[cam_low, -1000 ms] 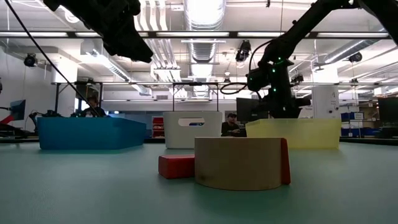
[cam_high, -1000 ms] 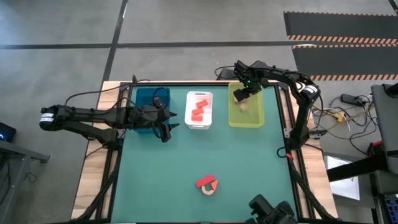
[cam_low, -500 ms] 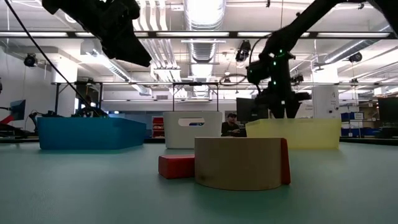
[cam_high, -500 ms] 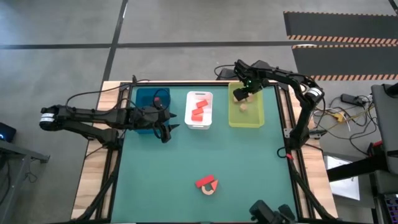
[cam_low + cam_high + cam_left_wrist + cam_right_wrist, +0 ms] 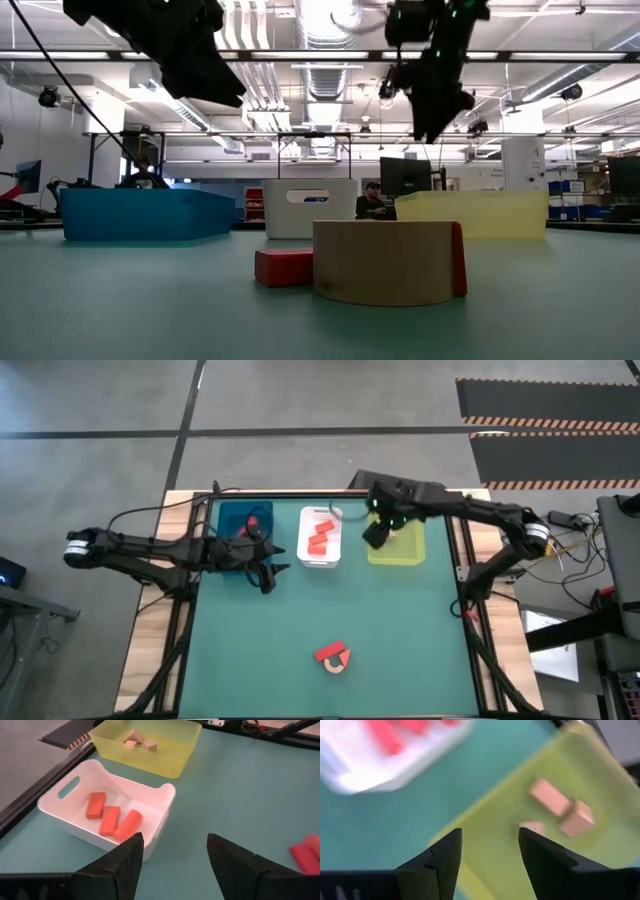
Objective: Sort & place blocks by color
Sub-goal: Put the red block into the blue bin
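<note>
A tan arch block [image 5: 337, 663] and red blocks [image 5: 328, 652] lie together on the green table near its front; the low view shows the arch [image 5: 385, 262] resting flat. Three red bricks [image 5: 112, 817] lie in the white tray [image 5: 321, 561]. Tan blocks [image 5: 560, 807] lie in the yellow-green tray [image 5: 405, 550]. My right gripper [image 5: 374, 536] hangs open and empty, high above that tray's left edge. My left gripper [image 5: 270, 567] stands open and empty beside the blue tray [image 5: 232, 520].
The three trays stand in a row along the table's far edge, blue left, white middle, yellow-green right. The green surface between the trays and the loose blocks is open. A person shows in the room far behind the table in the low view.
My right gripper has risen and swung from over the far part of the yellow-green tray toward the table's left and near side, and now hangs above the tray's left edge. The blocks on the table have kept still.
</note>
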Motion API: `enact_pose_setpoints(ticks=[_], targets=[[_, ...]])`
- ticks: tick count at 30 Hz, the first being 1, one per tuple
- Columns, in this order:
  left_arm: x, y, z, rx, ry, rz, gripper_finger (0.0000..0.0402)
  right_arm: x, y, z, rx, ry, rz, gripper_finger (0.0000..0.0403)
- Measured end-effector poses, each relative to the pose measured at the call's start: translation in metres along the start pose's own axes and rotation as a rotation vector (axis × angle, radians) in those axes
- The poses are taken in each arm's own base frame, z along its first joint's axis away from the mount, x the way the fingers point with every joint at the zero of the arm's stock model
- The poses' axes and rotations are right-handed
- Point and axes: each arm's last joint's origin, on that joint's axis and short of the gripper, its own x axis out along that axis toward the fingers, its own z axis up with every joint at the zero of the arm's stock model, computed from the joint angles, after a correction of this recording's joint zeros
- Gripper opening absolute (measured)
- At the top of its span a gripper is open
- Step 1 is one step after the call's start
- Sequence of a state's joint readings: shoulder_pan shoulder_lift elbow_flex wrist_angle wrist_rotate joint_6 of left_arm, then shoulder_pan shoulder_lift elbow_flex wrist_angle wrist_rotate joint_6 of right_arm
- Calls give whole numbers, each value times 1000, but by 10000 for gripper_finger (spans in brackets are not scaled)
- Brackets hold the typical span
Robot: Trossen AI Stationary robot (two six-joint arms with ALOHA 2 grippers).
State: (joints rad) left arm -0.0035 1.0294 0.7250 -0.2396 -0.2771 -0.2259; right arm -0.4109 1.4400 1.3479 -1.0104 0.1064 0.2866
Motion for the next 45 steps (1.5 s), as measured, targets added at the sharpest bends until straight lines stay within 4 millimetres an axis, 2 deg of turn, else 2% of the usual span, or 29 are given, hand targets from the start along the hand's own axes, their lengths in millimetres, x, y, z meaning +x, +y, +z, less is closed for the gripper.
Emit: enact_pose_setpoints(ticks=[4,9,16,22,27,33,45], targets=[[-2,-9,-2,-20,3,-37,203,-10,41,-22,-140,-112,76,187],[-7,-22,-5,-58,10,-93,203,-12,84,-54,-275,-212,192,187],[-15,-44,-7,-98,-27,-195,203,-11,134,-94,-447,-329,360,187],[-19,-67,-7,-113,-74,-287,203,-2,170,-122,-582,-428,483,187],[-16,-85,-10,-109,-107,-341,203,-4,195,-126,-609,-431,522,187],[-10,-102,-14,-107,-130,-390,203,-4,226,-132,-727,-371,506,187],[-7,-102,-12,-116,-166,-315,203,26,275,-127,-852,-162,364,187]])
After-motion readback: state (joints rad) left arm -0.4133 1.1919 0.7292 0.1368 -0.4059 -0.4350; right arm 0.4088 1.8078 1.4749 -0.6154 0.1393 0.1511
